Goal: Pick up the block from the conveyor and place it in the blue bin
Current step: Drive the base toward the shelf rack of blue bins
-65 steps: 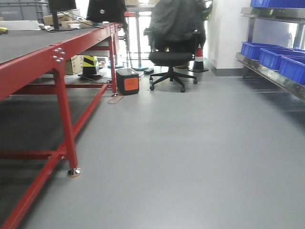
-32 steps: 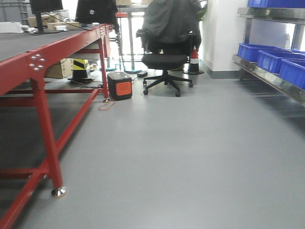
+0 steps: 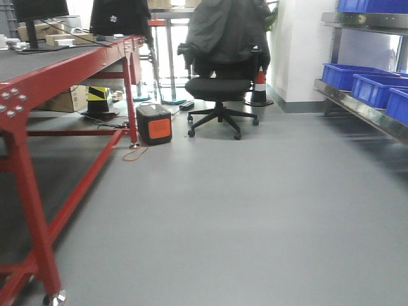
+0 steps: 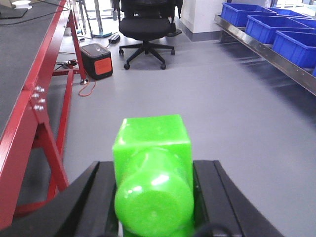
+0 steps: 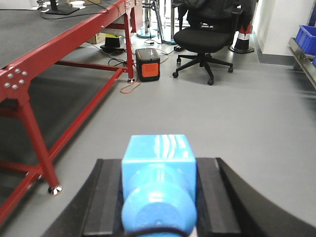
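Gripping a green block (image 4: 152, 168) tight between the left fingers (image 4: 91, 197) and a blue block (image 5: 159, 173) between the right fingers (image 5: 106, 197), both held out over bare floor (image 3: 255, 204), well clear of the conveyor (image 3: 38, 60) on its red frame (image 3: 76, 64) to the left. Seems past the grab — only the placing left. Yet to reach the blue bins (image 3: 347, 75) on the shelf (image 3: 363, 108) at right, presumably the target, though blurred at that edge.
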Controlling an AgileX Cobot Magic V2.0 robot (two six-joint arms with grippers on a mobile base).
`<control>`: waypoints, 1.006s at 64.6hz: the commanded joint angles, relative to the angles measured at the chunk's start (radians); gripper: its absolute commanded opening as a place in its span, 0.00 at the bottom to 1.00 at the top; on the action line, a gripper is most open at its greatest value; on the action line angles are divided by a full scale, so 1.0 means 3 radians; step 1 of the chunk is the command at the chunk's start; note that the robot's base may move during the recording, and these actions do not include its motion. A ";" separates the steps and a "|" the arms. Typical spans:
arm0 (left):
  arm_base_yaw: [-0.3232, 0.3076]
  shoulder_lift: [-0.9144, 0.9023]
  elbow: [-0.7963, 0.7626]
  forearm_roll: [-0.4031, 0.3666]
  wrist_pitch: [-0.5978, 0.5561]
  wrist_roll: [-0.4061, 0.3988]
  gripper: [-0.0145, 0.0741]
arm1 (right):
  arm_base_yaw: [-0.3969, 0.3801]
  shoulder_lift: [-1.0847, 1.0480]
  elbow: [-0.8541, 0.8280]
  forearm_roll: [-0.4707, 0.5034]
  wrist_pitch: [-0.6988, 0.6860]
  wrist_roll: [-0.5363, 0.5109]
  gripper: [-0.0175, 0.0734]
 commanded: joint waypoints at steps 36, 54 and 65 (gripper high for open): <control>-0.0025 -0.0007 -0.0030 -0.0010 -0.0044 -0.0039 0.04 | 0.0007 -0.0001 -0.0019 -0.0003 -0.0051 -0.0012 0.02; -0.0025 -0.0007 -0.0030 -0.0010 -0.0044 -0.0039 0.04 | 0.0007 -0.0001 -0.0019 -0.0003 -0.0051 -0.0012 0.02; -0.0025 -0.0007 -0.0030 -0.0010 -0.0044 -0.0039 0.04 | 0.0007 -0.0001 -0.0019 -0.0003 -0.0051 -0.0012 0.02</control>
